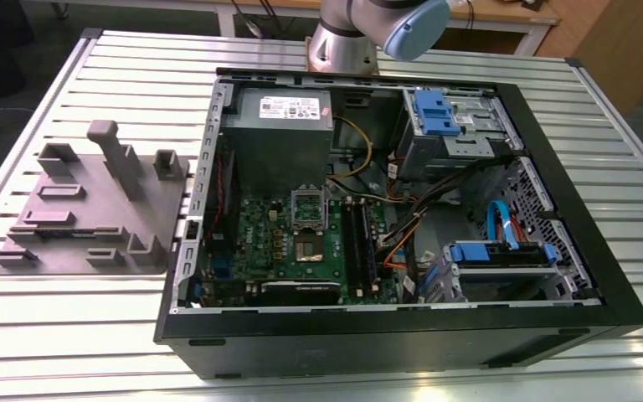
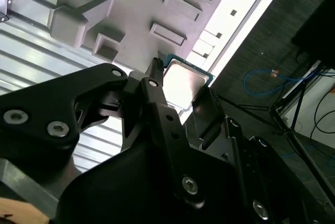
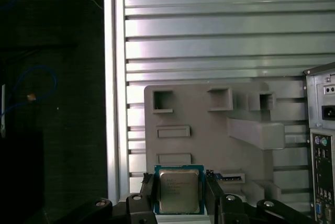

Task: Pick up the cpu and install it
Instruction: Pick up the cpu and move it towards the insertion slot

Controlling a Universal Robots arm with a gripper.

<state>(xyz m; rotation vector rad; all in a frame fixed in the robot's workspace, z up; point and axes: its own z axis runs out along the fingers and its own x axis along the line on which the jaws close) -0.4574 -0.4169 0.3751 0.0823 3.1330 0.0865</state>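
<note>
Pinching cpu [image 3: 179, 191] between jaws | cpu partly hidden behind them in second wrist view | grey tray [image 3: 209, 130] beyond

Silver arm [image 1: 338, 46] with a pale blue joint cap [image 1: 417, 25]; black gripper [image 2: 180, 82], seemingly silver-screwed.

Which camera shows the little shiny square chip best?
The first wrist view: the cpu faces the camera squarely, its whole silvery top and rim visible between the fingers of the tool. The second wrist view shows the cpu slanted, partly hidden behind a finger.
</note>
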